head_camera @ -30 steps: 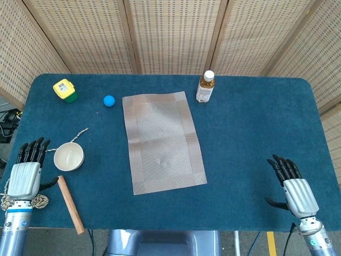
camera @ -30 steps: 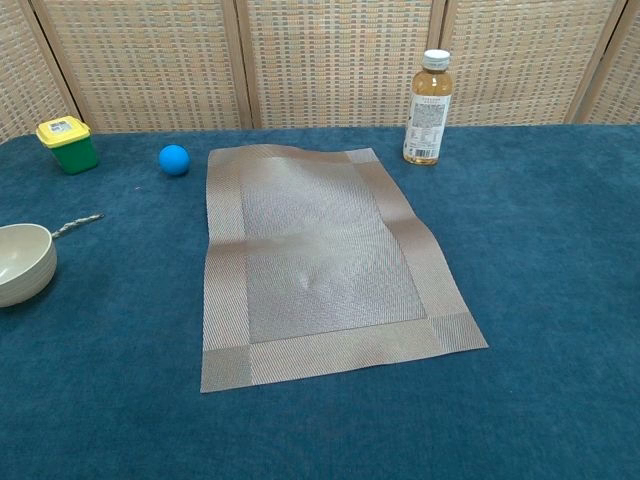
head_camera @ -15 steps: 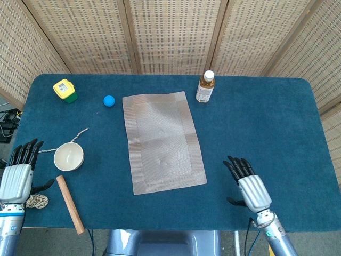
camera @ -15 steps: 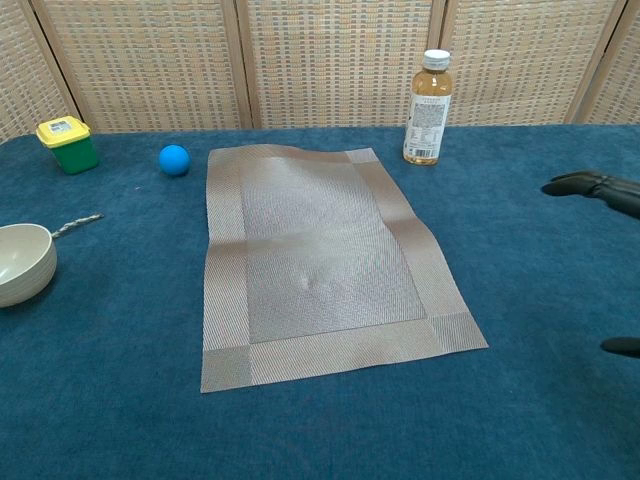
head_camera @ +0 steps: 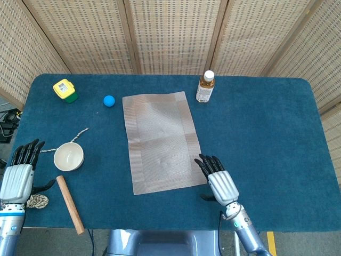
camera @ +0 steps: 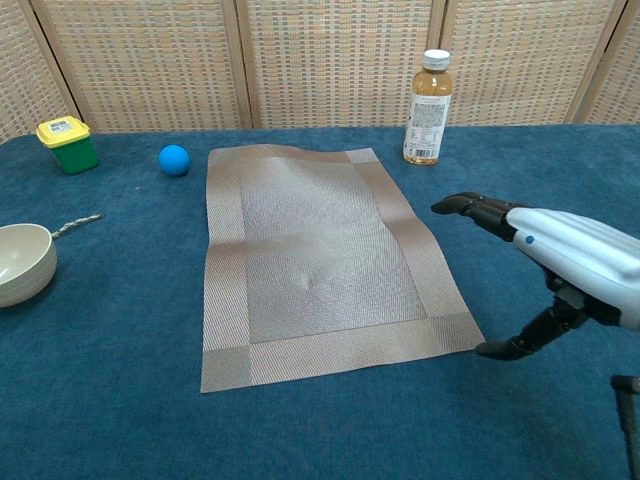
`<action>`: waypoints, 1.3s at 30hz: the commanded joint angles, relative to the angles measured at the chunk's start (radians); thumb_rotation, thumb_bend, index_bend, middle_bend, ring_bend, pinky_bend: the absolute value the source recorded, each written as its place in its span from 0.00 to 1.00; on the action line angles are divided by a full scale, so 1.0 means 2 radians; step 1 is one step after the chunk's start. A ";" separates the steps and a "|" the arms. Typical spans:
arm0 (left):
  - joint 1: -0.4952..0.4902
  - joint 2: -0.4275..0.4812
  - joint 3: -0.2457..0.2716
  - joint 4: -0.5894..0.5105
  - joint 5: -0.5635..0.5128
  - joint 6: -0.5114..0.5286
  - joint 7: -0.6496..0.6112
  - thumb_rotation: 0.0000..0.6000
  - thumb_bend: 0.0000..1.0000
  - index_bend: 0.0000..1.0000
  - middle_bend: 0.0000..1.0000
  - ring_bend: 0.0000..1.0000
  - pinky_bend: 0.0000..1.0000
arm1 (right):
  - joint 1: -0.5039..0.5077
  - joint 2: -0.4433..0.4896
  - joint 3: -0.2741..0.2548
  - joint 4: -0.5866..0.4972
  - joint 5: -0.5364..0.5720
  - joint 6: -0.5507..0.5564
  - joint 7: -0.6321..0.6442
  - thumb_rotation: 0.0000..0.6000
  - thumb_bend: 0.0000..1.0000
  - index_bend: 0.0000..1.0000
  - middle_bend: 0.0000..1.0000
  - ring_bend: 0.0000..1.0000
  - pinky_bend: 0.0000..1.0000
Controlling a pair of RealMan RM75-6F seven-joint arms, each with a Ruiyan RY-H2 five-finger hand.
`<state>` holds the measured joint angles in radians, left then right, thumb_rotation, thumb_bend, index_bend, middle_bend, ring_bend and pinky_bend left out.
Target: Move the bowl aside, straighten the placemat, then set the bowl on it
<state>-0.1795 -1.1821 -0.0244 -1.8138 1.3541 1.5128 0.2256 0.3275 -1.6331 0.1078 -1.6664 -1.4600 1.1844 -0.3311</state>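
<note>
The blue table carries all items. The woven placemat lies at table centre, its long axis running from the far edge toward the robot, skewed so the near end sits further right. The right hand is positioned palm down at the placemat's near right corner, fingers extended and spread, thumb tip just beside the corner, holding nothing. The left hand hovers at the near left table edge, fingers apart, empty. The cream bowl stands upright just right of the left hand, well apart from the placemat.
</note>
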 commanded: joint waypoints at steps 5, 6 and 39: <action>0.001 -0.003 -0.004 0.003 -0.003 -0.008 0.003 1.00 0.13 0.00 0.00 0.00 0.00 | 0.022 -0.043 0.024 0.036 0.034 -0.013 -0.017 1.00 0.06 0.00 0.00 0.00 0.00; 0.001 -0.003 -0.004 0.003 -0.003 -0.009 0.003 1.00 0.13 0.00 0.00 0.00 0.00 | 0.025 -0.048 0.026 0.042 0.040 -0.016 -0.021 1.00 0.06 0.00 0.00 0.00 0.00; 0.007 -0.007 -0.028 0.014 -0.012 -0.022 -0.010 1.00 0.13 0.00 0.00 0.00 0.00 | 0.066 -0.090 0.026 0.118 0.131 -0.049 -0.074 1.00 0.08 0.00 0.00 0.00 0.00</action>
<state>-0.1650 -1.1965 -0.0811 -1.7859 1.3307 1.4680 0.2065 0.4585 -1.8109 0.1600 -1.4325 -1.1999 1.0868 -0.4800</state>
